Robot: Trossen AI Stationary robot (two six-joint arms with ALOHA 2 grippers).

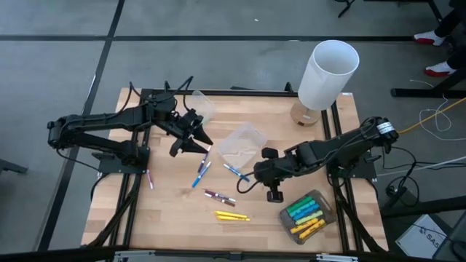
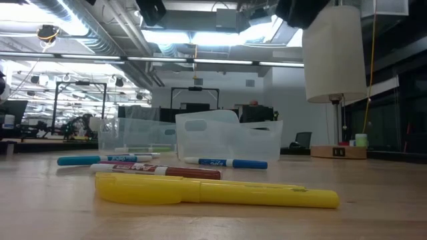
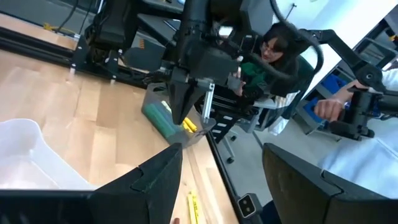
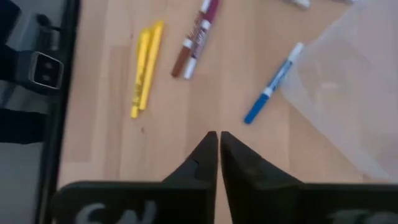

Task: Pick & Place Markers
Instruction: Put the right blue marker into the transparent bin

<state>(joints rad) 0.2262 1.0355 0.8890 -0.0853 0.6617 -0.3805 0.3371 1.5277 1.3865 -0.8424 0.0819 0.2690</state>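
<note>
Hovering with fingers pressed together and empty, the right gripper (image 4: 218,138) hangs over bare wood — loose markers lie ahead of it.

Two yellow markers (image 4: 145,68), a maroon pair (image 4: 196,38) and a blue-capped white marker (image 4: 272,84) lie on the table (image 1: 167,218), the last just beside a clear tub (image 4: 354,87). The left gripper (image 1: 191,143) waits half open near the table's left-centre. More markers — green, yellow, blue — fill a tub (image 1: 306,215) at the table's right front corner.

You get bright, even light from the ceiling lamps (image 2: 200,37), which glare in the low view. Your yellow marker (image 2: 213,190) up close looks soft, and the right wrist view is slightly blurred.
</note>
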